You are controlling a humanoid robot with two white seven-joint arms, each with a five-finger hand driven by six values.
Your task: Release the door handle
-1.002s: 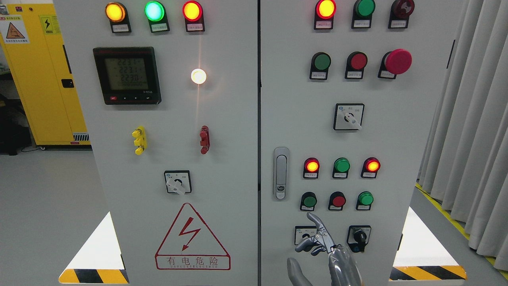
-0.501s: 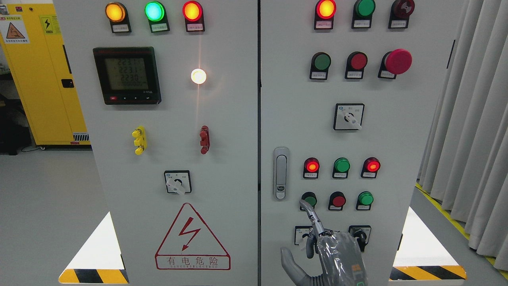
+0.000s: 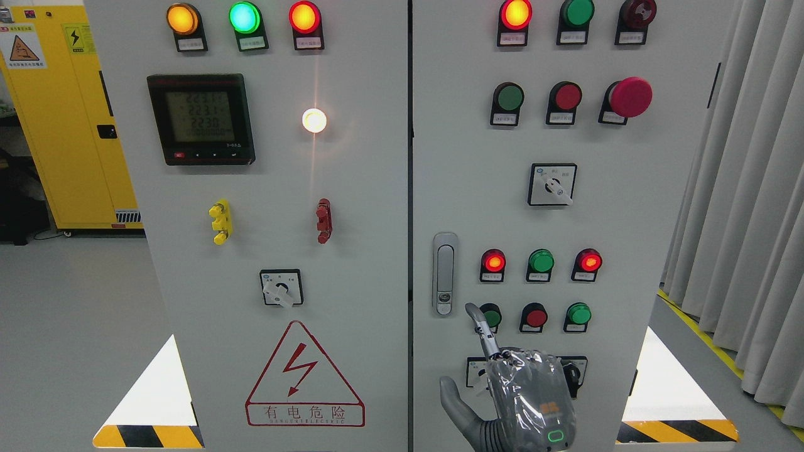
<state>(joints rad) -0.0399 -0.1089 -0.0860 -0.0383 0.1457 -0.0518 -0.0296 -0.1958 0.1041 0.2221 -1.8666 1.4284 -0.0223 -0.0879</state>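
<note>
The right hand [image 3: 524, 392] is hovering below the door handle [image 3: 445, 274], one finger pointing up, the others curled, holding nothing. The handle looks stiff, smooth metal, best gripped along its recessed lever.

Door handle [image 3: 445, 274] on right cabinet door [image 3: 477, 176], at its left edge; meter [image 3: 201, 119] upper left on left cabinet door [image 3: 364, 188]; robot hand [image 3: 502, 383] in front of right door, below and right of handle, apart from it; curtain [image 3: 747, 188] far right.
</note>
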